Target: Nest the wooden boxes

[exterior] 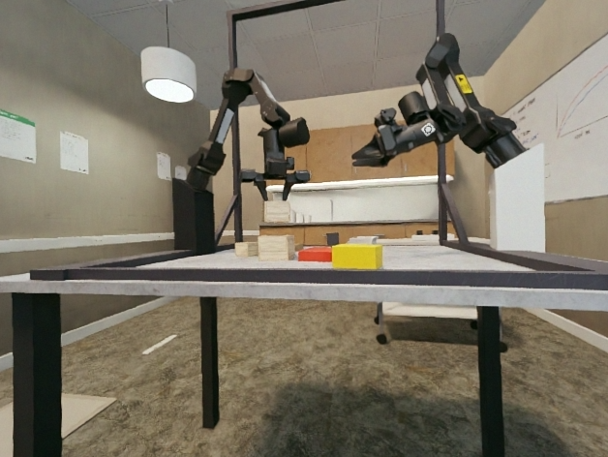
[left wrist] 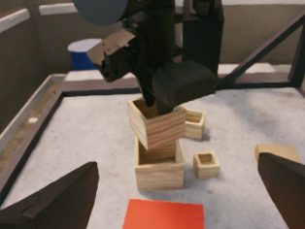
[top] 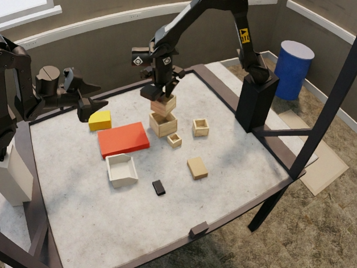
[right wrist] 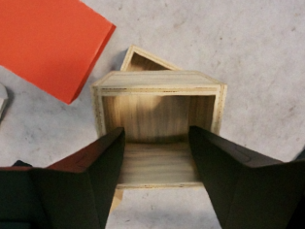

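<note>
The table [top: 95, 218] [exterior: 427, 294] [left wrist: 92, 131] [right wrist: 262, 63] bears everything except the box held aloft. Its broadest load is the flat red block [top: 122, 139] [exterior: 315, 254] [left wrist: 165, 215] [right wrist: 53, 44], with the open white bin [top: 124, 181] [exterior: 362, 239] just beside it. The biggest wooden box [top: 165, 128] [exterior: 275, 248] [left wrist: 160, 179] stands upright near the red block, mouth up.

Above that mouth hangs the second-largest box [top: 164, 105] [exterior: 277, 212] [left wrist: 165, 130] [right wrist: 157, 165], open side up and turned at an angle to the one below; air shows between them in the exterior view. The right gripper [top: 167, 93] [exterior: 276, 198] [left wrist: 156, 113] [right wrist: 156, 133] carries it: both fingers reach down into its opening, parted about halfway and bracing it from within.

The left gripper [top: 104, 95] [exterior: 353, 158] [left wrist: 178, 165] is spread nearly full — nothing between its fingers — and well apart from the boxes. The yellow block [top: 100, 120] [exterior: 357, 256] lies near the red one.

The third box [top: 200, 130] [exterior: 244, 249] [left wrist: 195, 128] stands mouth up, apart from the biggest. A tan block [top: 197, 167] [left wrist: 278, 151] lies farther off. The smallest box [top: 176, 143] [left wrist: 208, 171], also mouth up, sits just beside the biggest — outside it. A little black block [top: 158, 187] lies near the bin.
</note>
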{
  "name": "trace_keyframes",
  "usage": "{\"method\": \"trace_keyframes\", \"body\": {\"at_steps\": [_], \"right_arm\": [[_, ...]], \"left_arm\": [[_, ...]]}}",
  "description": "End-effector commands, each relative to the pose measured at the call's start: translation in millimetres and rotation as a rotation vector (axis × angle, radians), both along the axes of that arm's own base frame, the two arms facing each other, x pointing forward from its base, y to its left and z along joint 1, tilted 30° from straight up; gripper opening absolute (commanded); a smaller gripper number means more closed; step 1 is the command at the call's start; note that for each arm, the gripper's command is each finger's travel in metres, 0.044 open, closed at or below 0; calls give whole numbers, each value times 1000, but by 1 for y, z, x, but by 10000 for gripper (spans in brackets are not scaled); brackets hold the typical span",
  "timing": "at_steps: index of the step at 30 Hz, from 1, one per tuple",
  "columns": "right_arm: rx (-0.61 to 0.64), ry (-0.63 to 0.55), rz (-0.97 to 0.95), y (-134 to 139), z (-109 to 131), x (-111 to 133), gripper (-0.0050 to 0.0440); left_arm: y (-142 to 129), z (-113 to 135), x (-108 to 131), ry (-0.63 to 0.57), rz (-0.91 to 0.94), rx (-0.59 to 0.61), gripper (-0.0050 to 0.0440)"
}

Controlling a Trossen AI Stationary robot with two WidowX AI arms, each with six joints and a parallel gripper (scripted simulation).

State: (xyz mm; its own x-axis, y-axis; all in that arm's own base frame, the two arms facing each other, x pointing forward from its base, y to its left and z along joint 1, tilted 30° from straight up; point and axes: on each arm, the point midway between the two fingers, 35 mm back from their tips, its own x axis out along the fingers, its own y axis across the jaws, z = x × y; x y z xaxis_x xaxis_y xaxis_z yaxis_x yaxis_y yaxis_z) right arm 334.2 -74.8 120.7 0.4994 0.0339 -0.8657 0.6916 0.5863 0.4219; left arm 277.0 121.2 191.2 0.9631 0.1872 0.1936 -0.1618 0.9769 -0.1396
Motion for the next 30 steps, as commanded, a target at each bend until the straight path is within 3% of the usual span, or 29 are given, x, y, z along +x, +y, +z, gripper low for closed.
{"method": "trace_keyframes", "body": {"at_steps": [1,30], "right_arm": [[53,-20,-108,0,9,2,283],[535,10,-918,0,9,2,283]], "left_arm": [[1,0,0,-2,1,-2,400],[1,0,0,-2,1,-2,400]]}}
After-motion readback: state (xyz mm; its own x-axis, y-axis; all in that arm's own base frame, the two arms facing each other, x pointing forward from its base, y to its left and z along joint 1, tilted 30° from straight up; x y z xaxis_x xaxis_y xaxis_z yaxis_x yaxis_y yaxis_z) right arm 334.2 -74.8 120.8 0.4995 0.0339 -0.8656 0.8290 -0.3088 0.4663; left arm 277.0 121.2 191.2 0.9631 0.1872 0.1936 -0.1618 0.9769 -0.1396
